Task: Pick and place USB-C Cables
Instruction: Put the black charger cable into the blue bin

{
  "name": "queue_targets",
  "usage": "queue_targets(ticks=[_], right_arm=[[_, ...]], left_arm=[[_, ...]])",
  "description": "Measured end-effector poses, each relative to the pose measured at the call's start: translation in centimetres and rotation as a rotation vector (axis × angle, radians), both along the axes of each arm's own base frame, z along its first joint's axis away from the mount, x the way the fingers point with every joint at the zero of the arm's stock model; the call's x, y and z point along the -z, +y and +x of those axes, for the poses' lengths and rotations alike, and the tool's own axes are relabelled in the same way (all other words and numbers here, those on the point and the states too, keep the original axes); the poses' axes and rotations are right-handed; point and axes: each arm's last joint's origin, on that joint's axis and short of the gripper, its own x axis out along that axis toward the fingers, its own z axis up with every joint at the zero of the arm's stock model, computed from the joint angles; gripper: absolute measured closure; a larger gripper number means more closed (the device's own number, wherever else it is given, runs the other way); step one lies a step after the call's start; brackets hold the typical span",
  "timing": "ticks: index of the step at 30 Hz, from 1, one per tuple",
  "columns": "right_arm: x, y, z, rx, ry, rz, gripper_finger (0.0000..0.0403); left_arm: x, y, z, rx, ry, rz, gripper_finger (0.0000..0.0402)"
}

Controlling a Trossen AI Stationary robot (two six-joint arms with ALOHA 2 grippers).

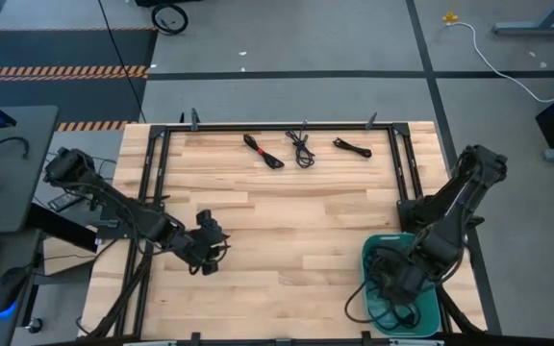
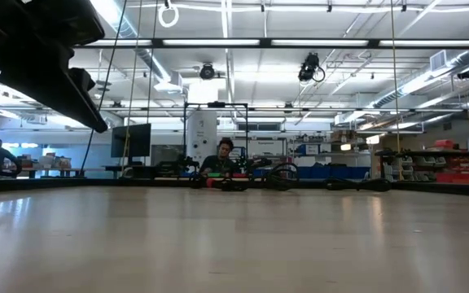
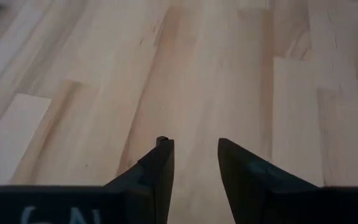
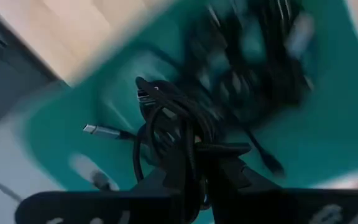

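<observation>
A: Where is the right hand (image 4: 194, 165)?

B: Over the teal bin (image 1: 431, 309) at the worktop's (image 1: 287, 221) near right corner. Its fingers (image 4: 225, 168) are clamped on a bundled USB-C cable (image 4: 173, 118); the coil loops just ahead of the fingertips, and a silver plug (image 4: 98, 130) sticks out to one side.

A: And under that hand?

B: More black cables (image 4: 253, 56) lie piled in the bin just beyond the held bundle. In the high view the hand sits right above the bin's contents, and one black cord (image 1: 354, 306) hangs over the bin's wall on the side facing the left arm.

A: The left hand (image 3: 194, 155)?

B: It hangs low over bare wood, well apart from the bin and from every cable. Its two dark fingers (image 3: 160, 168) stand apart, with nothing between them; only planks lie ahead.

A: Any cables outside the bin?

B: Three bundles rest in a row along the far edge of the worktop, well ahead of both hands: one cable with red ties (image 1: 263, 152), a loose middle bundle (image 1: 302, 149), and a short one (image 1: 352, 147) closest to the right arm's side. All three lie apart from each other.

A: The low view?

B: It shows the worktop's surface, part of a dark arm (image 2: 43, 57) above it, and a person (image 2: 221, 160) seated in the room beyond.
</observation>
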Motion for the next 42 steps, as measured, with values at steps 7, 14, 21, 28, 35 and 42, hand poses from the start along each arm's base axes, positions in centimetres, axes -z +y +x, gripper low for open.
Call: queue_targets(ticks=[7, 14, 21, 28, 35, 42], right_arm=[[4.7, -1.7, -0.4, -0.082, 0.138, 0.207, 0.0363], [9.9, -2.6, 0.3, -0.142, 0.122, 0.401, 0.0351], [11.2, -2.7, 0.1, -0.137, 0.181, 0.392, 0.0249], [7.8, -1.8, 1.2, -0.109, 0.172, 0.467, 0.0198], [0.6, -1.5, 2.1, -0.090, -0.042, 0.254, 0.0221], [-2.3, -1.4, 4.1, -0.146, -0.739, -0.331, 0.0235]], left_arm=[[0.0, -0.1, -0.1, 0.004, -0.002, 0.005, 0.0271], [0.0, -0.1, -0.1, -0.002, -0.004, 0.011, 0.0273], [0.0, -0.1, -0.1, -0.002, -0.004, 0.011, 0.0275], [0.0, -0.1, -0.1, -0.002, -0.004, 0.011, 0.0276], [0.0, -0.1, 0.0, -0.003, -0.013, 0.005, 0.0276], [-0.3, 0.0, 0.2, -0.072, -0.078, 0.027, 0.0276]])
